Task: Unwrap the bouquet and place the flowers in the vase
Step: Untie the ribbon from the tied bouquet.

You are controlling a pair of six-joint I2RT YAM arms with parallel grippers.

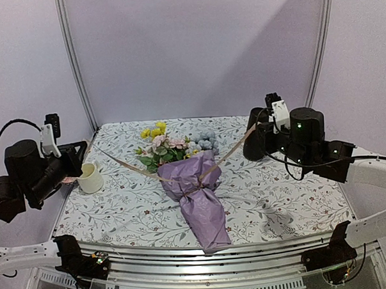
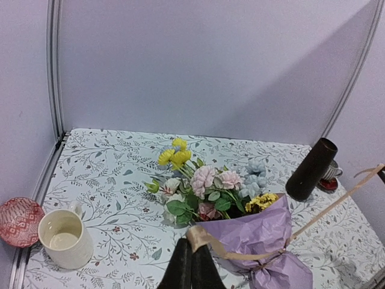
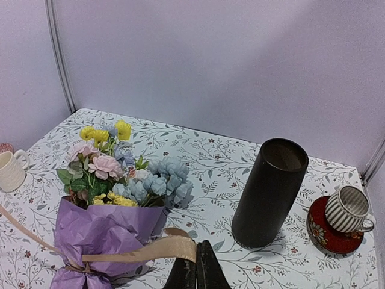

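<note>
Bouquet (image 1: 199,202) reaching near edge, raffia (image 3: 144,251) taut sideways, vase (image 3: 269,192) right

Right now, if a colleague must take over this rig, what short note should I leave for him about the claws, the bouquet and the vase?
Left claw: shut on one end of the string.
Right claw: shut on the other end; the two ends are drawn taut, away from each other.
Bouquet: lying mid-table, still in its purple paper, with the string still round its waist.
Vase: upright at the far right, no flowers in it.
Done: both string ends gripped.
Left: free the string, open the paper, put the flowers into the vase.
</note>
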